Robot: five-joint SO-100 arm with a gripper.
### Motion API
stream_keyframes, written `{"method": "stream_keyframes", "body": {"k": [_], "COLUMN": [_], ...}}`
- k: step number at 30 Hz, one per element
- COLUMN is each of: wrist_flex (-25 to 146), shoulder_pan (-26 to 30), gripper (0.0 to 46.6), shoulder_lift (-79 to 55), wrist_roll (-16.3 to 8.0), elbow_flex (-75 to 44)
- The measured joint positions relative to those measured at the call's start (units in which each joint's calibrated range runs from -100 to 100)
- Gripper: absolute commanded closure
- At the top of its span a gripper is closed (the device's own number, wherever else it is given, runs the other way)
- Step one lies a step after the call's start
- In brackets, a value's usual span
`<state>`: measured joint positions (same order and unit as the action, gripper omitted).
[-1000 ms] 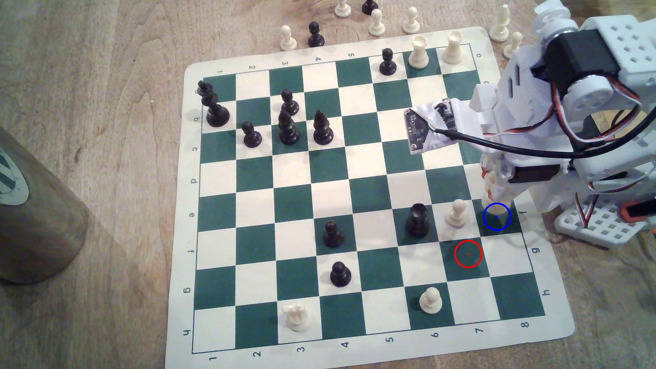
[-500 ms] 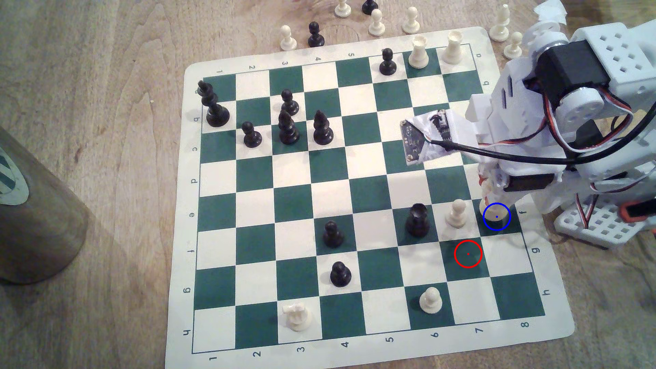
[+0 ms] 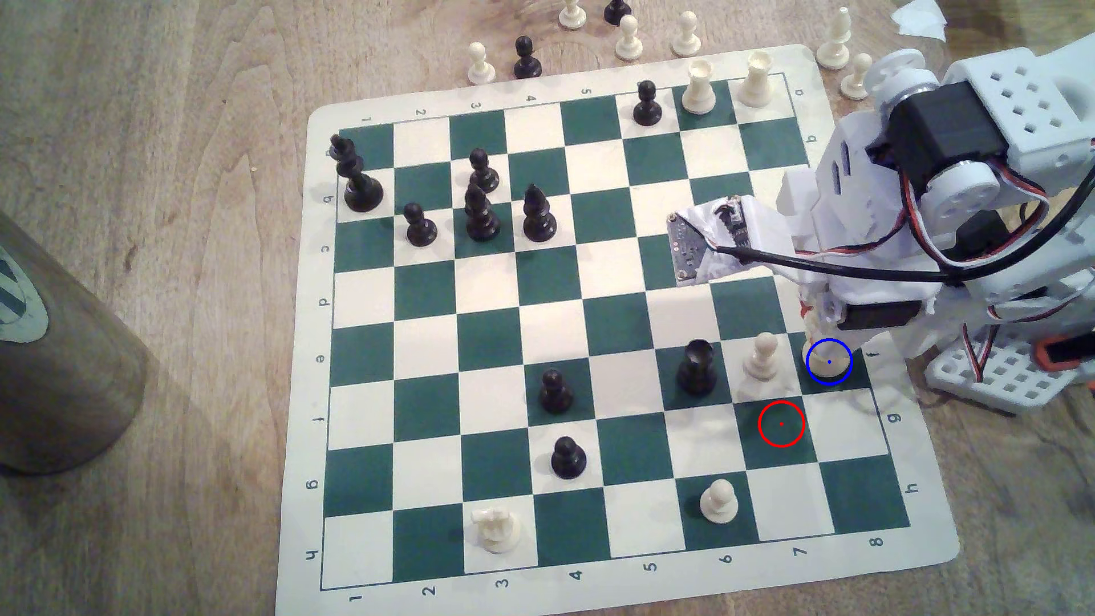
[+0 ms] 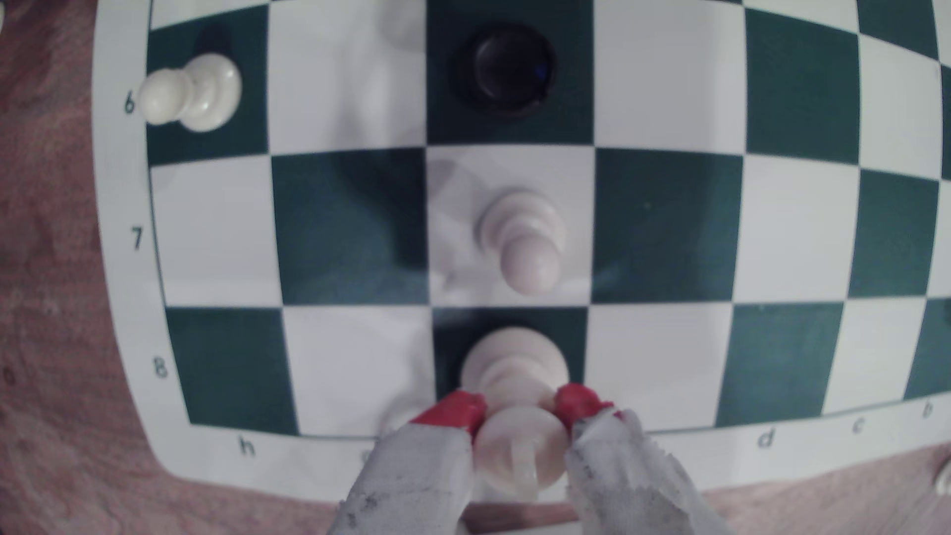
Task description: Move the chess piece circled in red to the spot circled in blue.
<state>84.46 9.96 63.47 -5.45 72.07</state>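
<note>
Your tall cream-white plastic chess piece (image 4: 516,383) with the wide round base stands on the dark green square ringed in blue (image 3: 847,374), at the edge of the board on the exterior view's right. In the exterior view its base (image 3: 820,366) fills most of that ring. The red-tipped gripper (image 4: 521,411) has its two fingers pressed against the piece's stem, below the head, one on each side, so the claw is closed around the piece. The green square with the red ring (image 3: 781,424) lies bare, diagonally adjacent. Just beside your piece, on the next cream square, stands a short cream pawn (image 4: 525,242); beyond it you see a black rook (image 4: 507,69).

The roll-up green-and-cream vinyl board (image 3: 592,598) lies flat on a pale wooden tabletop (image 3: 178,148) with visible grain. Captured cream and black pieces stand on the wood past the far edge. A brown paper cup (image 3: 53,367) lies at the exterior view's left.
</note>
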Motion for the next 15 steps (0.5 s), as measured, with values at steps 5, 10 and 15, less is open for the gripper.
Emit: {"method": "stream_keyframes", "body": {"k": [5, 10, 15], "wrist_flex": [-0.16, -0.16, 0.64], "shoulder_pan": [0.0, 0.0, 0.0], "gripper": [39.9, 36.8, 35.0], "shoulder_lift": [0.0, 0.0, 0.34], "wrist_roll": [-0.05, 0.39, 1.42], "elbow_flex": [0.27, 0.27, 0.27]}}
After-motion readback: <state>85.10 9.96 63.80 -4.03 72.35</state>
